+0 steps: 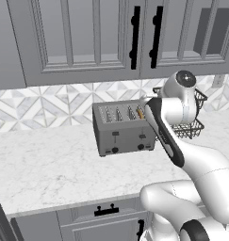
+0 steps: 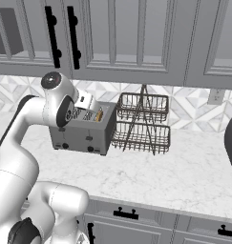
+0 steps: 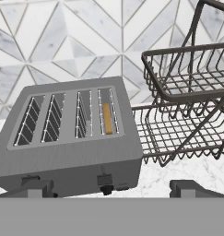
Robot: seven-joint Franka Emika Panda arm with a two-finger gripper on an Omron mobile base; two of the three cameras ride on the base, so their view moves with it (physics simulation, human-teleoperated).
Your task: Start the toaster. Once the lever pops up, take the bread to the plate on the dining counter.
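The robot's dark two-finger pincer (image 3: 111, 188) hangs with its jaws spread wide and nothing between them, poised over the front of the boxy matte-grey toaster (image 3: 67, 138). Just below and ahead of it sits the right-hand dark lever (image 3: 104, 180), apparently not yet pressed, so I'd say starting the toaster is the job in hand. Beyond it, the tan-brown slice of bread (image 3: 107, 118) stands in the rightmost slot (only its top edge peeks out). Carrying it to the plate is all still to come. To the pincer's right sits a dark wire two-tier rack (image 3: 187, 110). The white arm (image 1: 182, 155) arches up, wrist bent down at the toaster.
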